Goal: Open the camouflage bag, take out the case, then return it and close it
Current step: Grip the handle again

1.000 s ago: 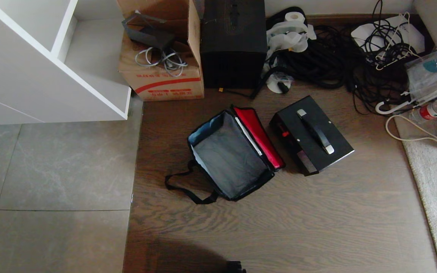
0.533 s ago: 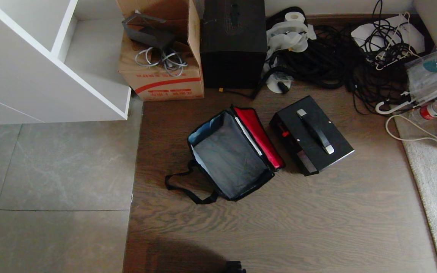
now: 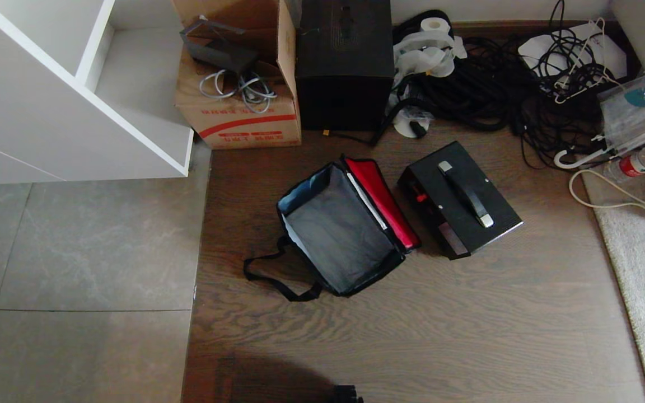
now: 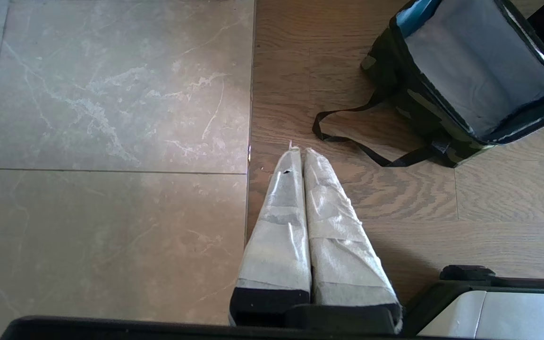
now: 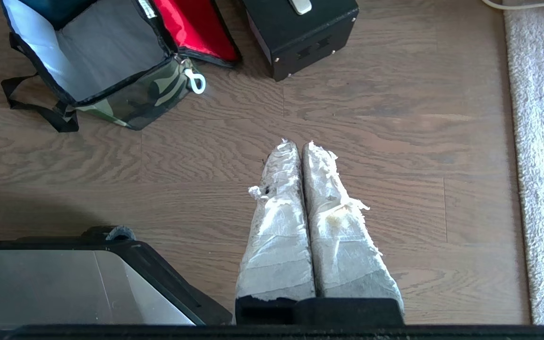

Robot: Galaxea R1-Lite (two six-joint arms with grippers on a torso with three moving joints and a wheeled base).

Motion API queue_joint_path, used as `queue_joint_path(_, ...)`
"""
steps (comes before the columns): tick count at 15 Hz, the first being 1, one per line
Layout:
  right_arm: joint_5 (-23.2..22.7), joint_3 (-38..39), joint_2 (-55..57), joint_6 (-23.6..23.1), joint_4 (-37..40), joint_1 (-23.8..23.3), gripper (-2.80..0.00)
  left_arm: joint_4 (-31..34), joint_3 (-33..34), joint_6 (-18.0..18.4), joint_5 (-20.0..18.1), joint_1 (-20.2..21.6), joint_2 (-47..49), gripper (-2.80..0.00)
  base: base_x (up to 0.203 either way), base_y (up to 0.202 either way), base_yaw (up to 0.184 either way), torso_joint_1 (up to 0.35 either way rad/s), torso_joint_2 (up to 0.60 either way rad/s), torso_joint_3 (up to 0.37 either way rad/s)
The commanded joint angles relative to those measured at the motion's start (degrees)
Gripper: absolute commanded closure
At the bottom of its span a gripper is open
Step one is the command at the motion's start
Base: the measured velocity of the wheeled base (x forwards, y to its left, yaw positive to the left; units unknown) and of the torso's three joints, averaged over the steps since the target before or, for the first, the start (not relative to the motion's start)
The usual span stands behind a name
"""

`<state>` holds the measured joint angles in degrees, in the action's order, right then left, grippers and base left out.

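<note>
Wood-grain floor [image 3: 412, 324] fills the head view, meeting grey tile [image 3: 76, 252] along a straight seam on the left. Near the middle of the wood stands the camouflage bag [image 3: 339, 229], lid thrown back to show red lining, its grey inside holding nothing visible; a black strap [image 3: 269, 277] loops out toward the tile. Just beside the red lid sits the case [image 3: 459, 198], black, handle up, out of the bag. Along the far wall stand a cardboard box [image 3: 241, 120] with cables in it, a tall black box [image 3: 345, 61] and a heap of black cables [image 3: 496, 84]. A pale rug [image 3: 644, 280] borders the wood on the right. Bare floor lies open in front of bag and case.

From the left wrist, the left gripper [image 4: 300, 153] hangs over the seam of tile and wood, taped fingers [image 4: 279, 226] pressed together on nothing, the bag well apart.

From the right wrist, the right gripper [image 5: 300, 146] hangs over bare wood, fingers [image 5: 338, 226] closed and empty, bag and case beyond.
</note>
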<state>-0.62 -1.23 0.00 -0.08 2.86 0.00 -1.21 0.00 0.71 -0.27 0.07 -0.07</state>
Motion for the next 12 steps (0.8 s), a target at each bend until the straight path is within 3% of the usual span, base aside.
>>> queue_joint_path(1, 0.00, 0.00, 0.09, -0.01, 0.04, 0.00, 0.00, -0.02, 0.53, 0.00, 0.00, 0.01, 0.07, 0.00, 0.000, 0.000, 0.000, 0.000, 0.00, 0.000)
queue_joint_path(12, 0.00, 0.00, 0.09, -0.01, 0.04, 0.00, 0.00, -0.02, 0.53, 0.00, 0.00, 0.01, 0.02, 0.00, 0.000, 0.000, 0.000, 0.000, 0.00, 0.000)
